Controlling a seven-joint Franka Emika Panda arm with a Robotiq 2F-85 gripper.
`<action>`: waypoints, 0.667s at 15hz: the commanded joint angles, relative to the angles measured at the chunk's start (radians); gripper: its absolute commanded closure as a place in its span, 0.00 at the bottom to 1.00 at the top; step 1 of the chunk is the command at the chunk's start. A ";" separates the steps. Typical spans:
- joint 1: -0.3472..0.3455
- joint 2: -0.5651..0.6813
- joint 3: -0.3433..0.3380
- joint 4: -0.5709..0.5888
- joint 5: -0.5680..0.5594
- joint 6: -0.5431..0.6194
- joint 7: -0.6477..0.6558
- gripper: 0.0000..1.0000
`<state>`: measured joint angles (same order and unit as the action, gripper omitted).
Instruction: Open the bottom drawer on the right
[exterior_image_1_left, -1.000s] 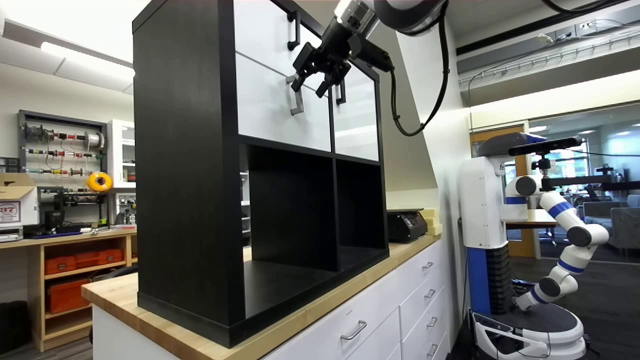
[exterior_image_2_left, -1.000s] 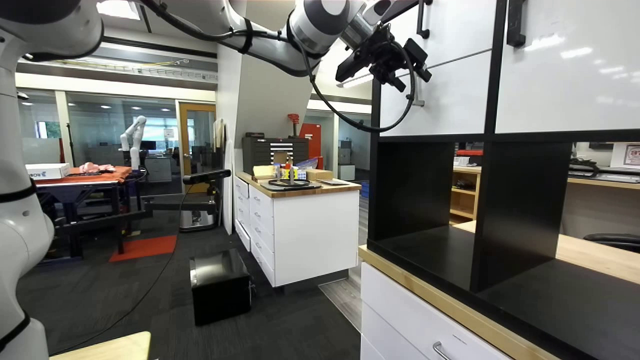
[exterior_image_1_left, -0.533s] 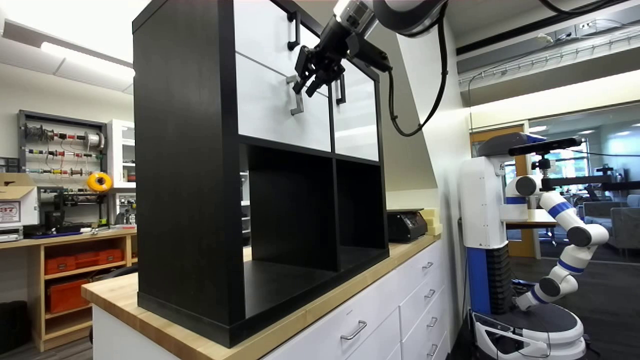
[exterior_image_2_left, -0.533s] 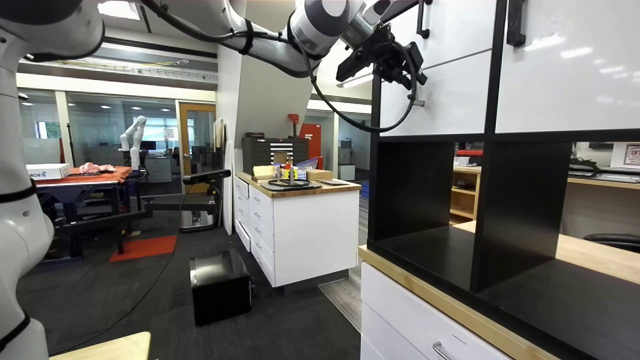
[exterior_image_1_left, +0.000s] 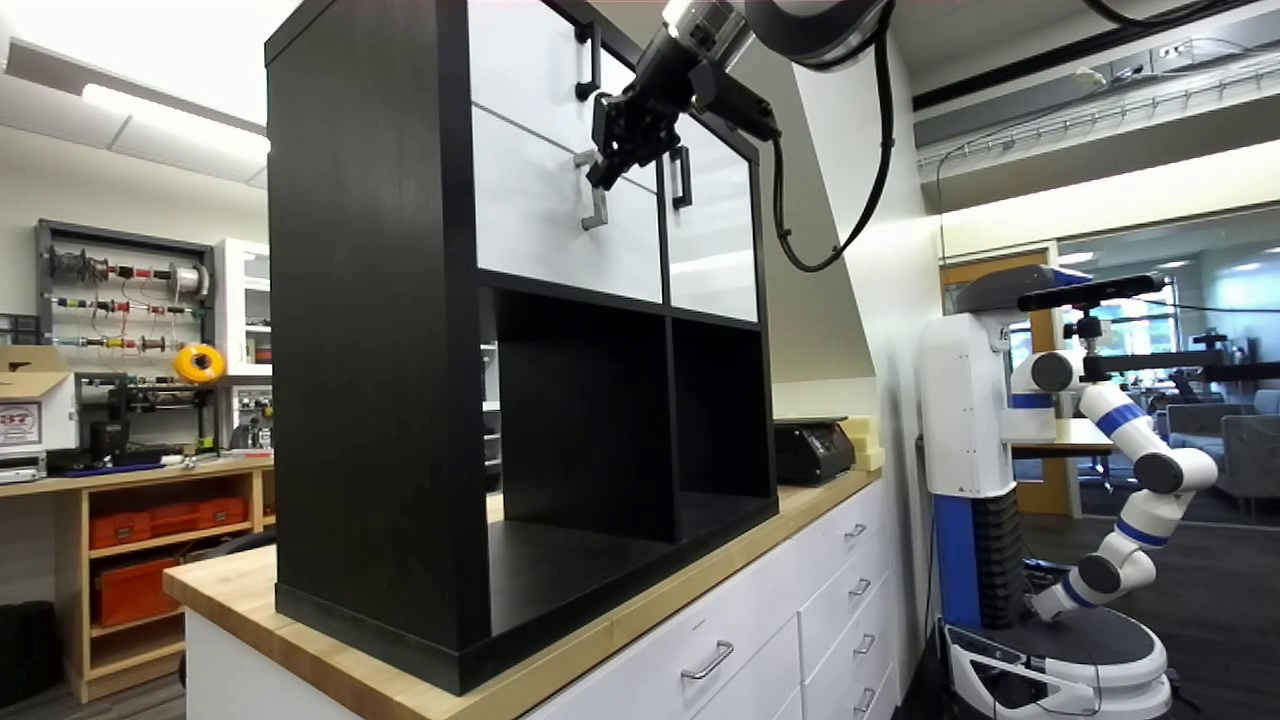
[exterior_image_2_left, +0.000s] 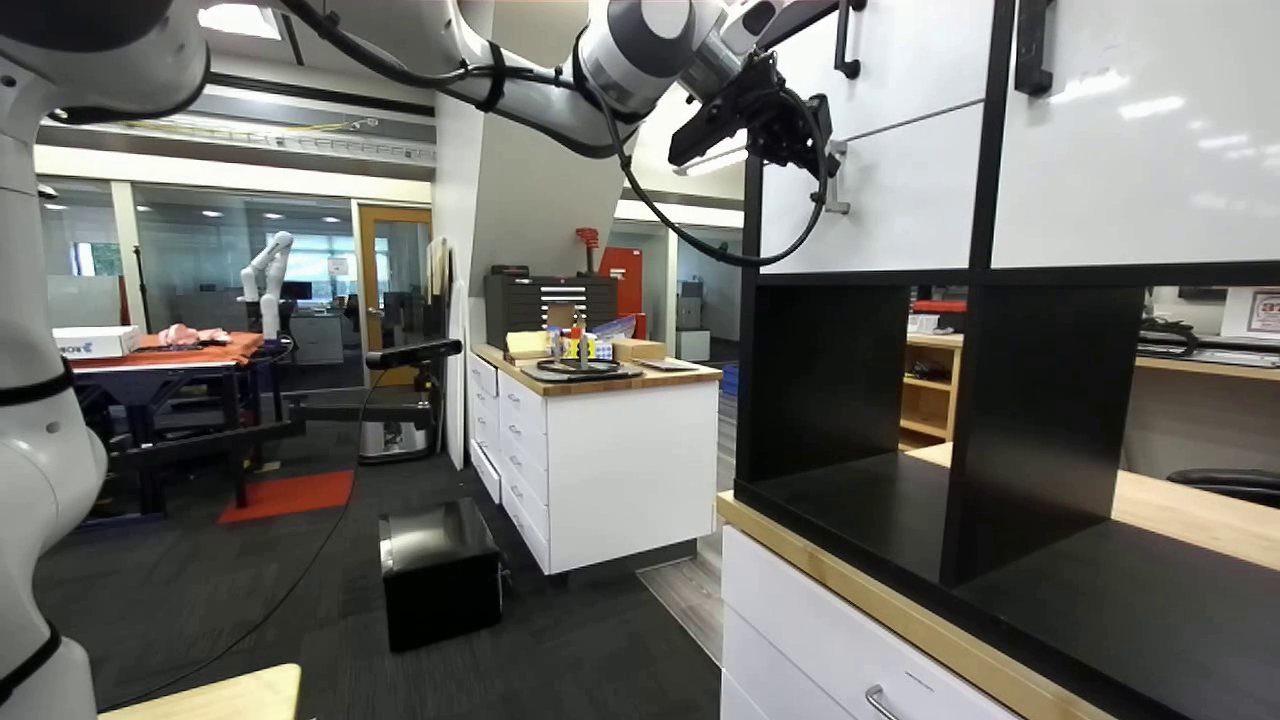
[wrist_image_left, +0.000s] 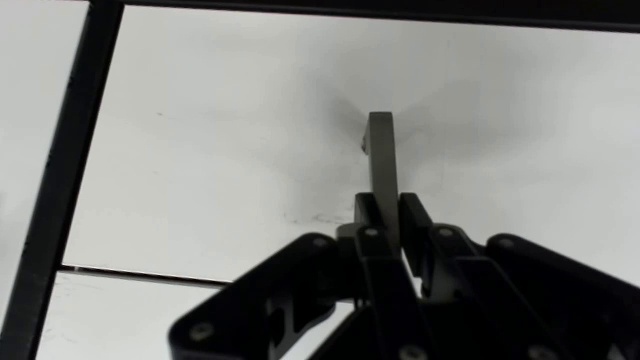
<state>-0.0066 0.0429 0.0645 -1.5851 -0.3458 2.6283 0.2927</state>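
Pincer (wrist_image_left: 387, 205): one, black. Clenched on the grey handle (wrist_image_left: 383, 150), pads (wrist_image_left: 415, 216) to either side of the bar.

Grey handle: upright bar with turned-in ends, fixed to the lower drawer (exterior_image_1_left: 545, 215). Taken between its ends; one end shows clear of the pads in the wrist view. Judged stiff and sturdy, finish smooth, possibly metal; the pads may creep along its length under load. Proper hold: mid-bar, squarely across the narrow width, the turned-in ends serving as stops.

Lower drawer: one, white glossy front. Location: directly below the upper drawer (exterior_image_1_left: 525, 65), in the left-hand column of the cabinet (exterior_image_1_left: 360, 340) as both exterior views show it. The task says right; given the hold, this is reckoned the drawer meant. Front flush, not yet pulled out. Handling, by estimate: rigid, not fragile; contents hidden, so weight uncertain, likely modest. Wants a straight, level draw outward; a slanting tug could bind it. The slick front gives no purchase; the grey handle is the only useful hold.

Upper drawer: one, white, dark handle (exterior_image_1_left: 596, 60). Closed; no hold needed.

Cabinet: one, black, standing on a wooden surface (exterior_image_1_left: 600, 640). Fastening cannot be told from these views; should the drawer stick, a hard pull might shift the whole.
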 joint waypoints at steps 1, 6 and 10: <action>0.015 -0.020 -0.024 -0.014 0.008 0.014 -0.009 0.93; 0.016 -0.068 -0.027 -0.066 0.022 0.000 -0.024 0.93; 0.000 -0.112 -0.013 -0.120 0.004 0.001 -0.007 0.93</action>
<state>-0.0004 0.0106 0.0579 -1.6202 -0.3390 2.6278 0.2830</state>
